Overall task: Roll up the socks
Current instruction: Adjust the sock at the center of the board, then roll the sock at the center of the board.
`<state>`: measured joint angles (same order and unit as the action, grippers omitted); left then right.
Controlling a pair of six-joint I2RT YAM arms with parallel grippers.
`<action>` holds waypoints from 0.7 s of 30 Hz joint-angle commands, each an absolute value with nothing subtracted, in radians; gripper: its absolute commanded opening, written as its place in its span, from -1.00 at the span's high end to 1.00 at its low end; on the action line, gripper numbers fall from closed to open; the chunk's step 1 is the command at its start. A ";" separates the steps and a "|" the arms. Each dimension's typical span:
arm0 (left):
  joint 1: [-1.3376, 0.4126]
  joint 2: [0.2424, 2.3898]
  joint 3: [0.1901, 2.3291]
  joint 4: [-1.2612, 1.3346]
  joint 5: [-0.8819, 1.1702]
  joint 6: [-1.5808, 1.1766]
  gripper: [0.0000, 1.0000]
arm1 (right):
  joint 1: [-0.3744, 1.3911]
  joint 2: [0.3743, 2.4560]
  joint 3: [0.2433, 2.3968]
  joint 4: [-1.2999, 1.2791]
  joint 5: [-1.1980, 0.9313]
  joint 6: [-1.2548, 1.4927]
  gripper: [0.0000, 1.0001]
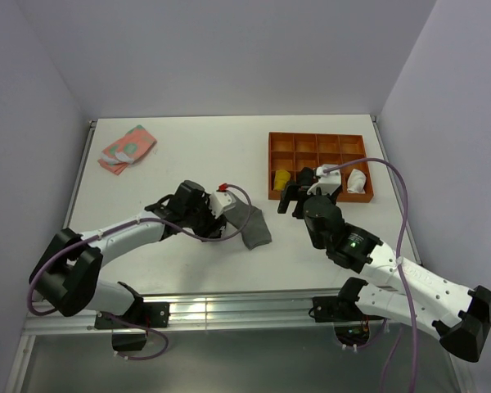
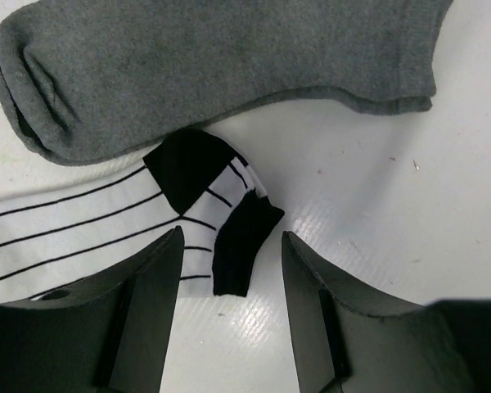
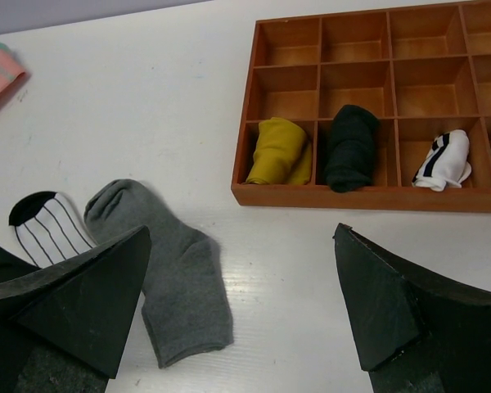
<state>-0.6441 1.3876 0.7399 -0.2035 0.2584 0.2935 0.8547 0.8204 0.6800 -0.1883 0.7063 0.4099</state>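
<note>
The grey sock (image 2: 213,74) lies flat on the white table, and the white sock with thin black stripes (image 2: 90,221) lies beside it, touching its edge. My left gripper (image 2: 231,237) is open just above the striped sock's black cuff (image 2: 241,241), which lies loose between the fingers. From above, the grey sock (image 1: 254,225) sticks out to the right of the left gripper (image 1: 221,214), and the striped sock is mostly hidden under it. My right gripper (image 3: 242,233) is wide open and empty, hovering right of the grey sock (image 3: 176,278) and near the tray's front.
An orange compartment tray (image 3: 352,196) at the back right holds a yellow bundle (image 3: 278,151), a black bundle (image 3: 350,147) and a white-and-black bundle (image 3: 446,160) in its front row. A pink patterned sock pair (image 1: 128,148) lies at the far left.
</note>
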 commanded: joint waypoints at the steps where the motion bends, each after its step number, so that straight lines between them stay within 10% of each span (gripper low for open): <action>1: -0.652 1.417 0.742 -0.129 0.232 0.249 -0.13 | 0.856 0.804 0.678 -0.181 0.722 0.433 -1.00; 21: -0.663 1.417 0.675 -0.158 0.212 0.301 -0.08 | 0.856 0.741 0.630 -0.215 0.736 0.453 -1.00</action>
<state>-0.6571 1.4422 0.6827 -0.1646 0.2310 0.2749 0.8547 0.7593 0.6376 -0.2169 0.7086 0.4305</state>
